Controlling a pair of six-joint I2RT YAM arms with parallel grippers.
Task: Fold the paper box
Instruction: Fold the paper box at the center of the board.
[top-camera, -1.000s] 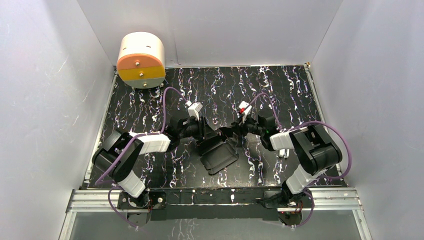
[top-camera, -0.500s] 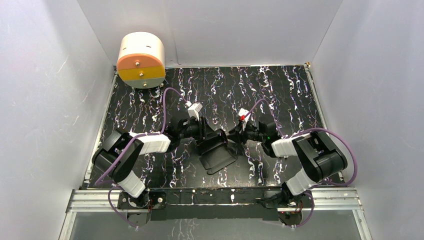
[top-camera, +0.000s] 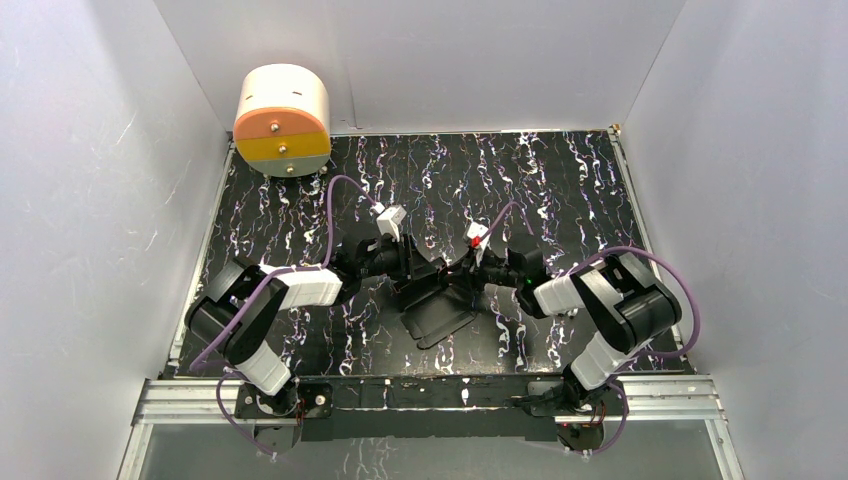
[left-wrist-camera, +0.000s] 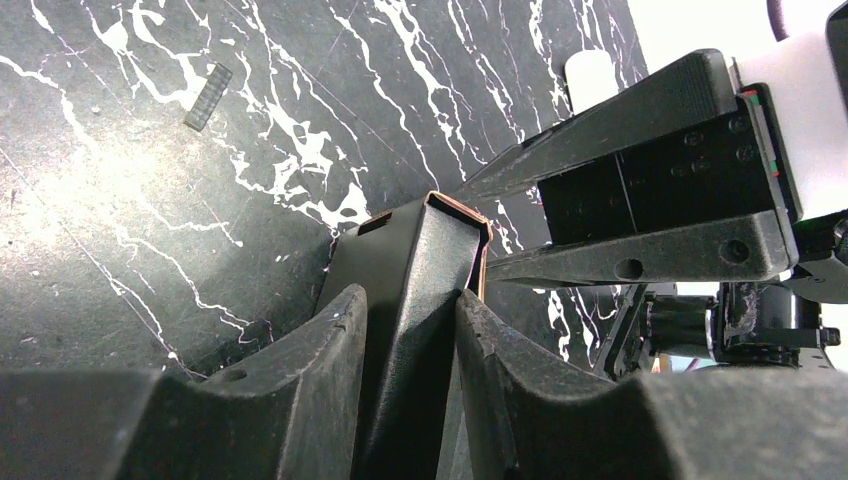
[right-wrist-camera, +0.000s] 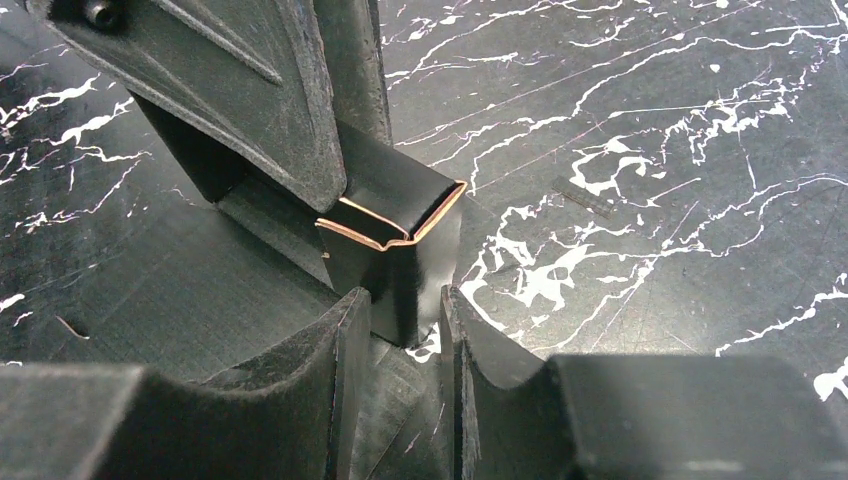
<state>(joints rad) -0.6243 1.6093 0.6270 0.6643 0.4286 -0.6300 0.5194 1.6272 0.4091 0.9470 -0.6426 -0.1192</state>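
The paper box (top-camera: 440, 315) is matte black card lying mid-table, with one part folded up into a narrow hollow wall. My left gripper (top-camera: 415, 278) is shut on that raised fold (left-wrist-camera: 420, 260), one finger on each side of it (left-wrist-camera: 408, 300). My right gripper (top-camera: 468, 278) faces it from the other side, its fingers (left-wrist-camera: 640, 200) pointing at the fold's end. In the right wrist view the fold's open, copper-edged end (right-wrist-camera: 400, 280) stands at the tips of the right gripper (right-wrist-camera: 402, 297). That gripper is open, with table showing beside the card. The left finger (right-wrist-camera: 250, 100) presses the fold from above left.
A round cream and orange drum (top-camera: 283, 120) stands at the back left corner. White walls enclose the marbled table on three sides, and an aluminium rail (top-camera: 430, 395) runs along the front edge. A small dark strip (left-wrist-camera: 208, 96) lies on the table.
My right gripper has moved toward the front edge, still by the raised fold and close to the left gripper. The box's flat part has drawn in a little. The left arm has barely moved.
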